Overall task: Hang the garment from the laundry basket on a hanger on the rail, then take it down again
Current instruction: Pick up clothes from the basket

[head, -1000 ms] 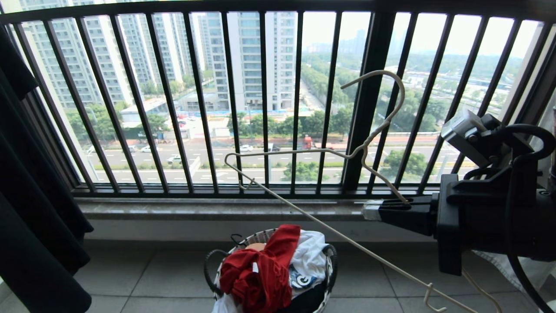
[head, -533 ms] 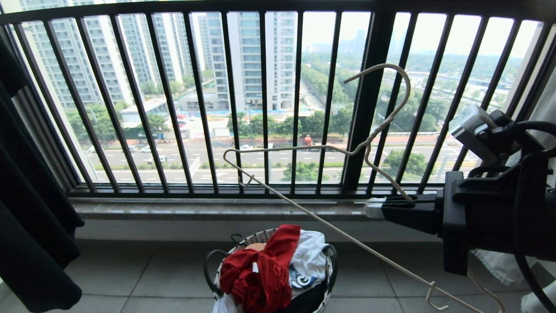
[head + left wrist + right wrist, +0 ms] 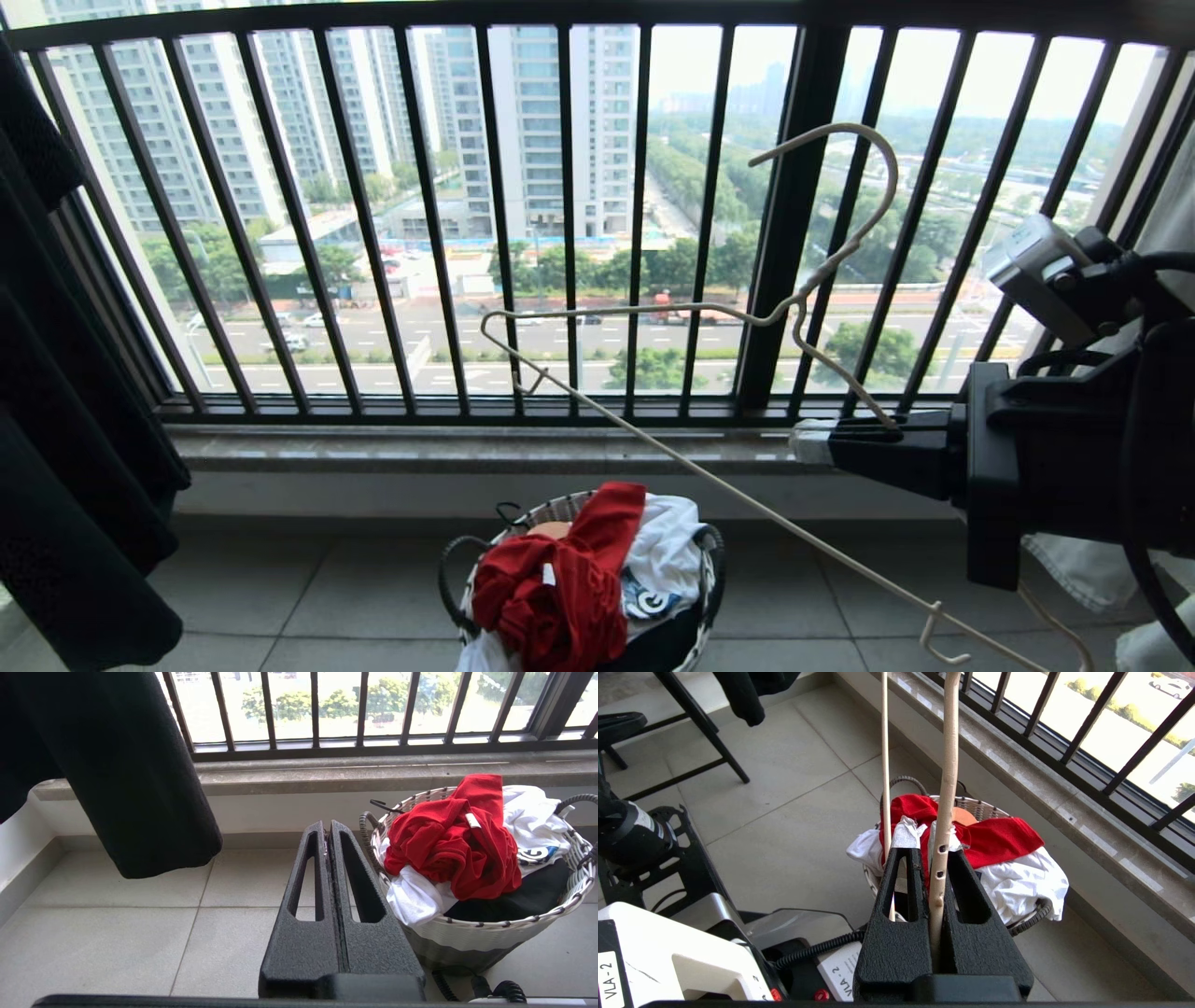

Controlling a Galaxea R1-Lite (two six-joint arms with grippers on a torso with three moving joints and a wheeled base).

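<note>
The right gripper [image 3: 822,446] comes in from about 3 o'clock in the head view, its jaws clamped together on one sloping shoulder wire of the hanger [image 3: 653,446], which tilts with its hook up toward 1 o'clock against the black balustrade [image 3: 792,215]. The left gripper [image 3: 328,833] is held above and back from the laundry basket [image 3: 490,933], jaws pressed together on nothing. The garment [image 3: 560,579] lies crumpled on top of the laundry basket at 6 o'clock in the head view, over a white T-shirt [image 3: 667,551] and something black underneath; the rail is not in view. Judging by its thinness, the hanger is light and springy, and gripped at one shoulder it will likely want to swing or twist, so a hold nearer the neck would steady it. The red cloth looks soft, limp and light; it should bunch and trail wherever pinched, and may drag the white shirt along. A raised fold near the collar, if it can be found, seems the best place to take hold, keeping the neck opening free for the hanger's arm.
</note>
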